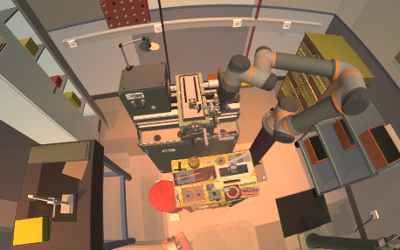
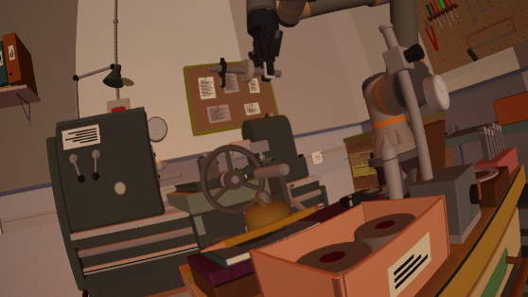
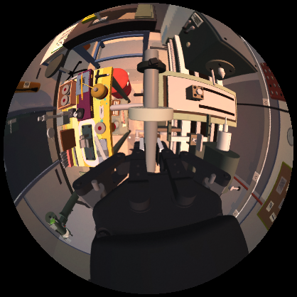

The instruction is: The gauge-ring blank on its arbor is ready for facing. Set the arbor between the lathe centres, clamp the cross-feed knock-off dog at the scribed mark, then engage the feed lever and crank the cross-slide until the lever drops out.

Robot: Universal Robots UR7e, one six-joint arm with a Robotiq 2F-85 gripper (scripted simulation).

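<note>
My gripper hangs high above the lathe, over the bed near the tailstock end. A grey arbor lies level in the air, with a pale gauge-ring blank around its middle and a dark drive dog at its far end. Below it are the cross-slide and the carriage handwheel. The headstock stands at the left end of the lathe. My gripper is closed on the arbor's near end and holds it.
An open cardboard box with two rolls sits on the yellow cart in front of the lathe, beside a dial stand and a brass oil can. A red stool stands left of the cart, and a lamp rises behind the headstock.
</note>
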